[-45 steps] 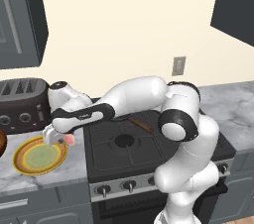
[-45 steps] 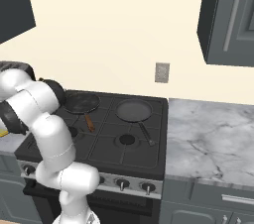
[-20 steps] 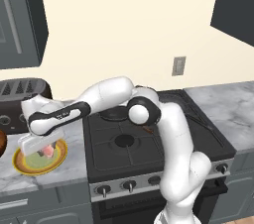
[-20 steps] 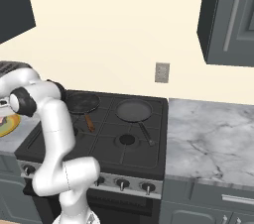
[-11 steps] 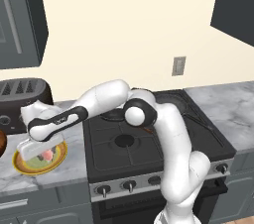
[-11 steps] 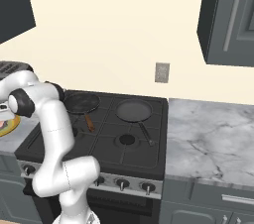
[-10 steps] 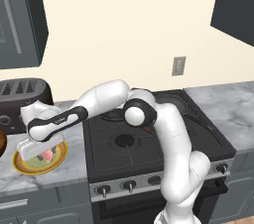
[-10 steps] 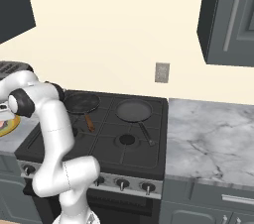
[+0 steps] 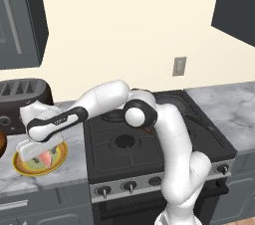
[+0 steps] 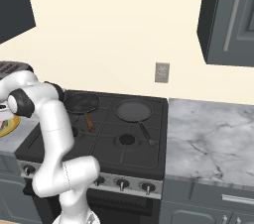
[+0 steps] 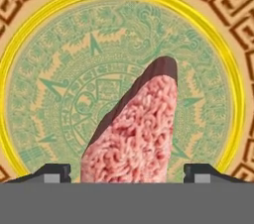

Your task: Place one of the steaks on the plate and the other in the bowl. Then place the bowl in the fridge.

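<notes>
1. The gripper point(image 11: 126, 171) is hanging just above the plate point(image 9: 59, 158), its jaws standing apart and gripping nothing.
2. A steak point(image 11: 136, 129) is lying on the plate's pale green centre, between the fingertips point(image 11: 52, 172).
3. The plate is sitting on the counter point(image 9: 20, 181) left of the stove point(image 9: 149, 144).

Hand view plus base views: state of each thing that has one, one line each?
Pinkish-red marbled raw steak: on the plate, between the fingertips, neither touching it.
Round yellow-rimmed plate with pale green centre: on the counter, holding the steak.
Gripper: open, directly above the plate.
Two black frying pans: on the stove's back burners, empty.
</notes>
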Controlling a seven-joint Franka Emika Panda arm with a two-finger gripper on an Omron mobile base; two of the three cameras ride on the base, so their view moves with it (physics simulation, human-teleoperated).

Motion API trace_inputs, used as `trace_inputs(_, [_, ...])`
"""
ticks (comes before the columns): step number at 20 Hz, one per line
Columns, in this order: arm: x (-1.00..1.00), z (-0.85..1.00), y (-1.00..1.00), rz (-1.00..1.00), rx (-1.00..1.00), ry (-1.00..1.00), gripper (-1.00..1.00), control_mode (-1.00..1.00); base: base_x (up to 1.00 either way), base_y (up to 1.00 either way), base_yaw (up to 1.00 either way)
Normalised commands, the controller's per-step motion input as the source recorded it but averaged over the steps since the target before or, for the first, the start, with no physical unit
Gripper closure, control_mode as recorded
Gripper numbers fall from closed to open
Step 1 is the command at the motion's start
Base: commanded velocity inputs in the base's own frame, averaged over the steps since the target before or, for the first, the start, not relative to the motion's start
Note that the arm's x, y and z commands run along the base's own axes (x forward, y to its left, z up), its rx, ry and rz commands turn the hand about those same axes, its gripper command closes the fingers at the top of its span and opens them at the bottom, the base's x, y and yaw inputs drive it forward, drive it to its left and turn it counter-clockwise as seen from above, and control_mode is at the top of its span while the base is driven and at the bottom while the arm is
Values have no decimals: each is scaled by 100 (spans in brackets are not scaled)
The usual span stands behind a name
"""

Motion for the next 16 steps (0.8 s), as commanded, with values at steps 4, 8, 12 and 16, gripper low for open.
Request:
trace_inputs(4, [-6, 38, 0, 0, 6, 0, -100, -100, 0, 0, 0])
trace_inputs(8, [-26, 41, -27, 0, 7, -4, -100, -100, 0, 0, 0])
trace_inputs(12, [-48, 19, -94, 2, 14, -12, -100, -100, 0, 0, 0])
trace_inputs(16, [-43, 24, -100, 0, 20, -8, -100, -100, 0, 0, 0])
